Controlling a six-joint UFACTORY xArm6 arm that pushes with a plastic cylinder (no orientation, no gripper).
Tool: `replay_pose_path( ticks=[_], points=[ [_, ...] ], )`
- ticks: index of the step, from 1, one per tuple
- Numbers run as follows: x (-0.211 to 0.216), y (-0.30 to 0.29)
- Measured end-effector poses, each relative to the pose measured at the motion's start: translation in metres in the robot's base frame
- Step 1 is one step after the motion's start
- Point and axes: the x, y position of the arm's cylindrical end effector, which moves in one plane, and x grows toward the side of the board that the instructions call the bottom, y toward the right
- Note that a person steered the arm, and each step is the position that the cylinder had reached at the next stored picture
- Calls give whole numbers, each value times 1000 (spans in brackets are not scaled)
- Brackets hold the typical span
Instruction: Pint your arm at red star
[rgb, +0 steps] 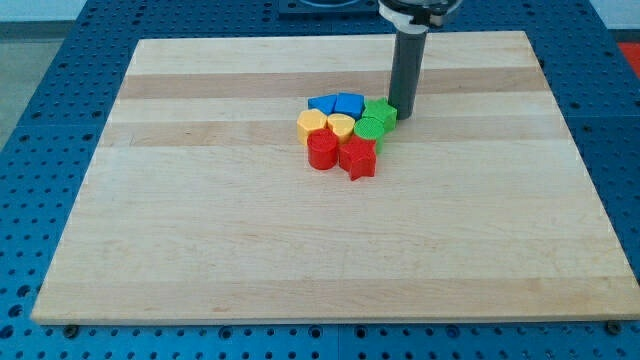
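Note:
The red star (358, 157) lies at the lower right of a tight cluster of blocks near the board's middle. A red cylinder (322, 150) touches its left side. My tip (402, 113) stands at the cluster's upper right, against a green block (380, 111), above and to the right of the red star. A second green block (373, 127) sits between the tip and the star.
Above the red blocks lie a yellow hexagon (311, 124) and a yellow heart (341, 125), and above those two blue blocks (322, 103) (349, 102). The wooden board (200, 220) rests on a blue perforated table (40, 150).

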Motion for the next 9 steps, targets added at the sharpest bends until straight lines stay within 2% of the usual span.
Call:
replay_pose_path(
  ticks=[2,4,6,7,8,9],
  points=[
    [0,7],
    [7,62],
    [94,70],
    [137,47],
    [153,-3],
    [149,-41]
  ],
)
